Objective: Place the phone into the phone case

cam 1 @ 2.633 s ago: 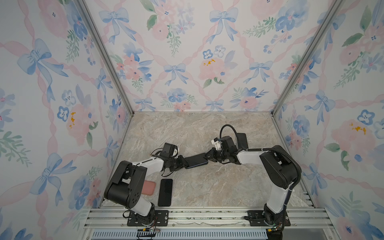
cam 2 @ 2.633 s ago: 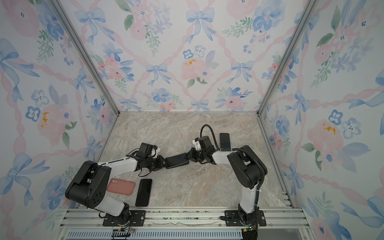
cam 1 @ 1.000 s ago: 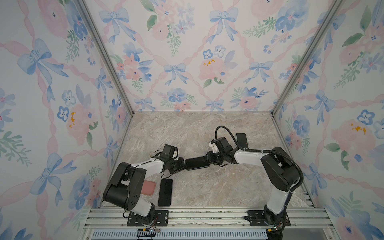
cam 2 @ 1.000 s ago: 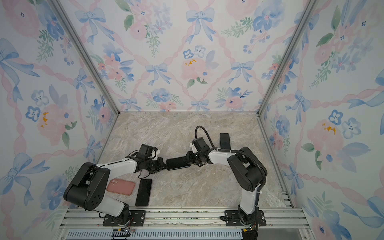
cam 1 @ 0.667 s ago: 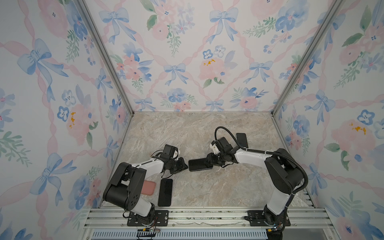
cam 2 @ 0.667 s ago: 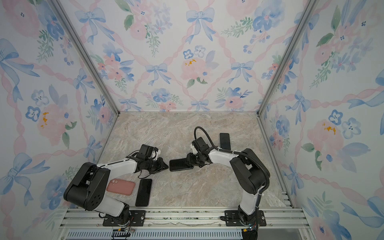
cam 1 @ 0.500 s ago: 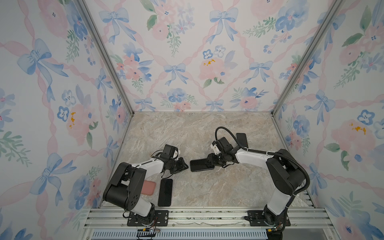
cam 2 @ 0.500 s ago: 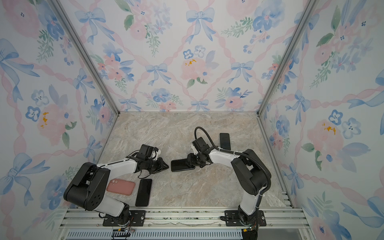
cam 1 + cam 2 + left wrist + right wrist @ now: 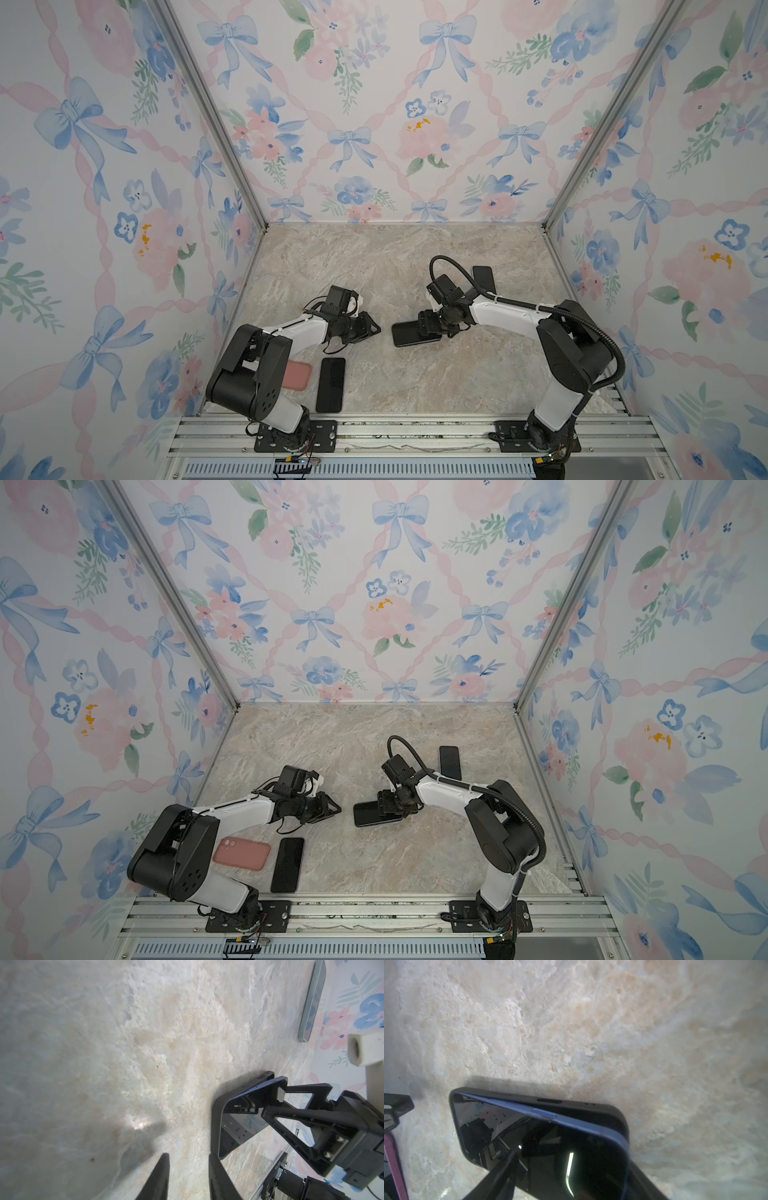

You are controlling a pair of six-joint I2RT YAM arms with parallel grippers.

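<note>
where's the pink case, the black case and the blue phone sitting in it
pink case (image 9: 242,854): a top view, middle of its back
black case (image 9: 581,1110): right wrist view, outer side wall by the cutout
blue phone (image 9: 546,1142): right wrist view, on its dark screen

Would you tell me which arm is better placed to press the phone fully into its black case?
Right. The right gripper sits over the phone, whose blue edge is raised out of the black case; the left gripper stands apart, empty.

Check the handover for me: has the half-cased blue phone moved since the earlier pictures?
Yes. The blue phone has shifted right in both top views, away from the unmoved black phone beside the pink case.
</note>
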